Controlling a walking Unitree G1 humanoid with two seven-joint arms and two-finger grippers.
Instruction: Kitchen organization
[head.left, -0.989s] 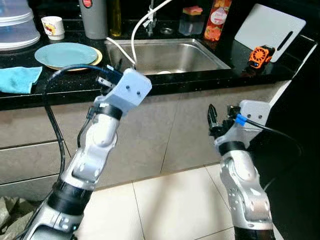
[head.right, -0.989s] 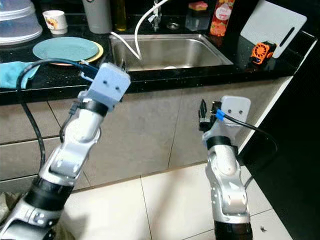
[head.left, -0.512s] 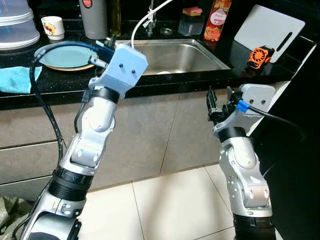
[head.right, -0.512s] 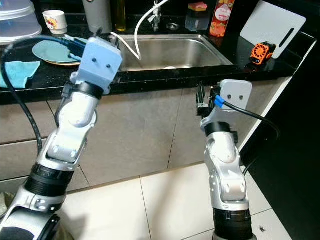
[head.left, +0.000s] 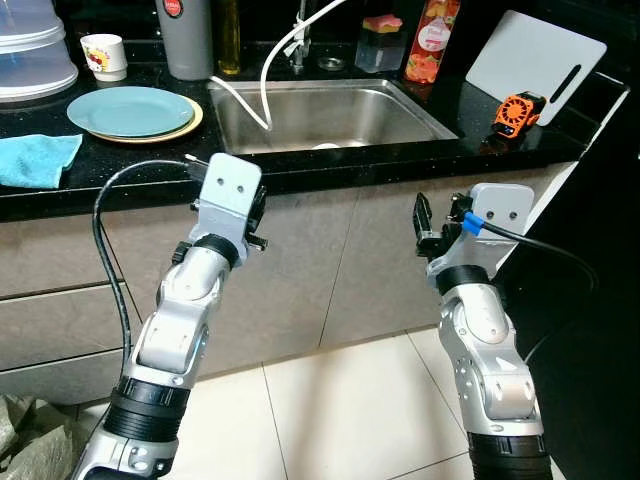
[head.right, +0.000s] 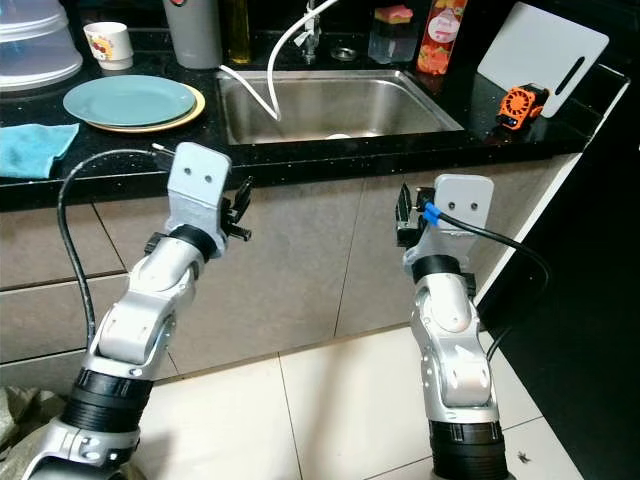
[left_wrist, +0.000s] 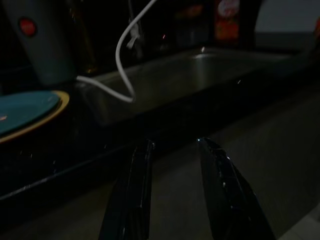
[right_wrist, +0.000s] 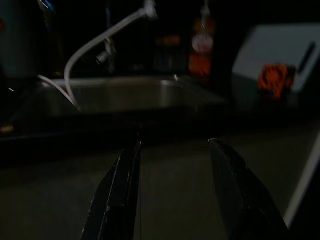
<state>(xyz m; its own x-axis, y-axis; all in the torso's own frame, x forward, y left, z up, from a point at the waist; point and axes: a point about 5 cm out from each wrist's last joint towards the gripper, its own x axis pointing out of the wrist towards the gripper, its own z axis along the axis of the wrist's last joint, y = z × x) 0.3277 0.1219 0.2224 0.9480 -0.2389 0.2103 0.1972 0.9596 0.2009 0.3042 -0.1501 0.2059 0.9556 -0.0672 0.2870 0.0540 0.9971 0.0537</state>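
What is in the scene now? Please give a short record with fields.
place: kitchen counter with steel sink
left of sink: teal plate, blue cloth, cup
right of sink: white cutting board, small orange gadget
left pincer: open, empty, below the counter edge
right pincer: open, empty, before the cabinet front

No legible text; bottle (head.left: 432, 40) label unreadable.
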